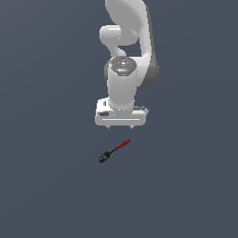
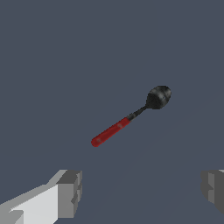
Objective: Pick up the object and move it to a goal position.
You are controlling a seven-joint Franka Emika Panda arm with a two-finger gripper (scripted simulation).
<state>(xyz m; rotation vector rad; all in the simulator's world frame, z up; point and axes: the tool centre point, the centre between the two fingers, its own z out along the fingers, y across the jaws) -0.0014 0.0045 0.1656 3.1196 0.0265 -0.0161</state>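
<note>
The object (image 1: 114,151) is a small slender spoon with a red handle and a dark bowl. It lies flat on the grey surface, angled. In the wrist view the object (image 2: 131,116) shows whole, with its red end nearer my fingers. My gripper (image 1: 120,127) hangs above the surface just behind the object, pointing down, with only its short fingertips showing. Its fingers (image 2: 70,192) stand wide apart in the wrist view, so my gripper (image 2: 142,192) is open and holds nothing. The object is apart from both fingers.
The white arm (image 1: 124,60) rises behind the gripper. A plain dark grey floor (image 1: 46,186) spreads all around, with nothing else on it.
</note>
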